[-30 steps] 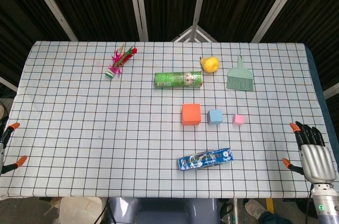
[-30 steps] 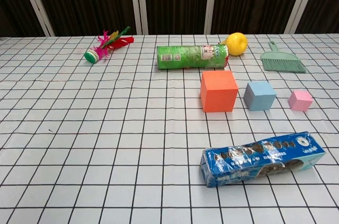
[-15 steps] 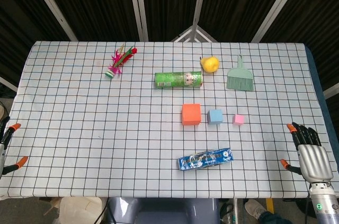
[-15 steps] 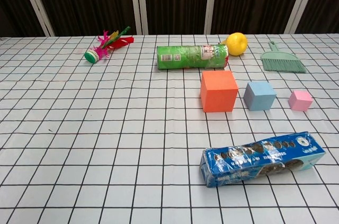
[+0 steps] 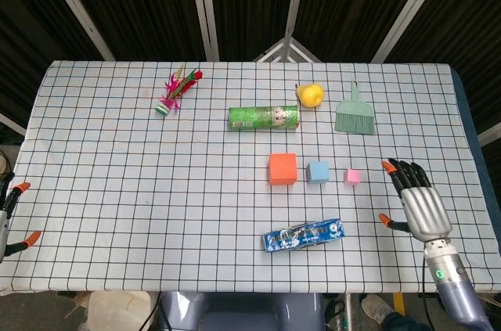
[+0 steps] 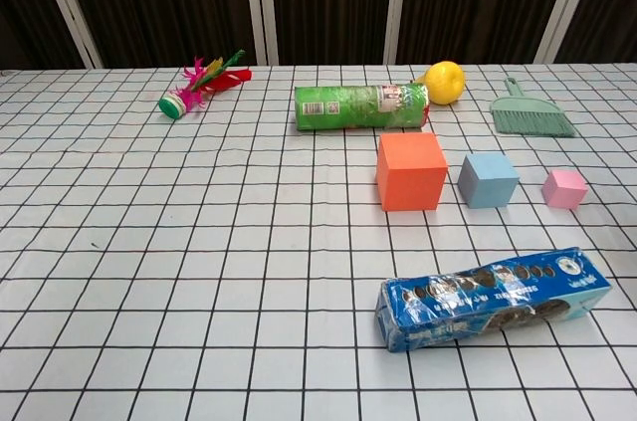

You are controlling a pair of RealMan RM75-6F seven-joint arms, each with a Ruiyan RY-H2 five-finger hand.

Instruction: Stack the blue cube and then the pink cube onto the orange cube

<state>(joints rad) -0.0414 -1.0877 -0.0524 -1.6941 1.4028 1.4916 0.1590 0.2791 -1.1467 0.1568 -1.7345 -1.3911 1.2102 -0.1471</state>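
Three cubes stand in a row on the checked tablecloth: the large orange cube (image 5: 282, 168) (image 6: 410, 171), the smaller blue cube (image 5: 318, 171) (image 6: 488, 180) to its right, and the small pink cube (image 5: 353, 176) (image 6: 564, 188) further right. My right hand (image 5: 416, 201) hovers open, fingers spread, over the table to the right of the pink cube, holding nothing. My left hand (image 5: 11, 214) shows only as orange fingertips at the table's left edge, apart and empty. Neither hand appears in the chest view.
A blue cookie packet (image 5: 303, 235) (image 6: 495, 298) lies in front of the cubes. Behind them lie a green can (image 5: 264, 118) (image 6: 360, 105), a yellow pear (image 5: 311, 94) (image 6: 444, 82) and a green dustpan brush (image 5: 355, 114) (image 6: 530, 113). A feathered shuttlecock (image 5: 176, 90) (image 6: 201, 83) lies at the back left.
My right hand has moved left and forward from the table's right edge toward the pink cube. The cubes and the left hand have not moved.
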